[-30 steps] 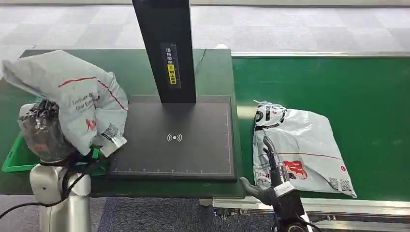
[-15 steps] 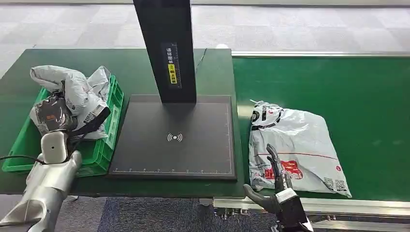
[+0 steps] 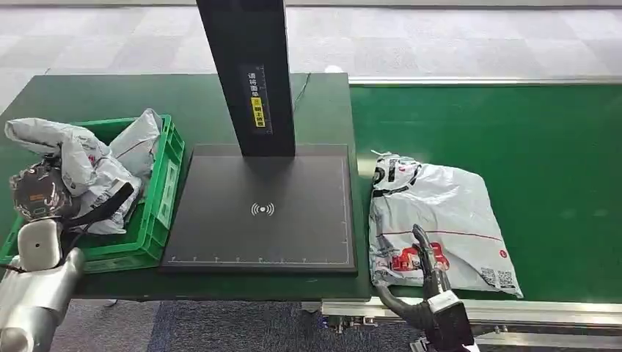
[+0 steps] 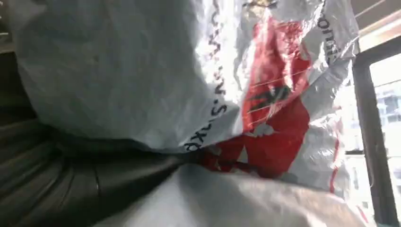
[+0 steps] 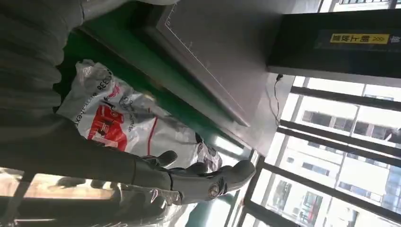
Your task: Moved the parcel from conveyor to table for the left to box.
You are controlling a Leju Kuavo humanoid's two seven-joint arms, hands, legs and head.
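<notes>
A grey parcel [image 3: 95,165] with red print lies crumpled in the green crate [image 3: 165,183] at the table's left. My left hand [image 3: 37,194] grips it from the near side. In the left wrist view the parcel [image 4: 142,71] presses close against the hand. A second grey parcel [image 3: 440,213] with red logos lies flat on the green conveyor [image 3: 528,132]. My right hand [image 3: 425,268] hovers open at its near edge, fingers stretched over the bag. The right wrist view shows that hand [image 5: 189,177] spread, with the parcel [image 5: 108,118] beyond it.
A black scanner pad [image 3: 264,209] with a tall black post [image 3: 246,73] stands on the dark green table [image 3: 110,95] between crate and conveyor. The conveyor's metal rail runs along the near edge by my right hand.
My left hand has lowered its parcel from above the table's left side into the green crate. The parcel on the conveyor has drifted slightly left; my right hand stays at its near edge.
</notes>
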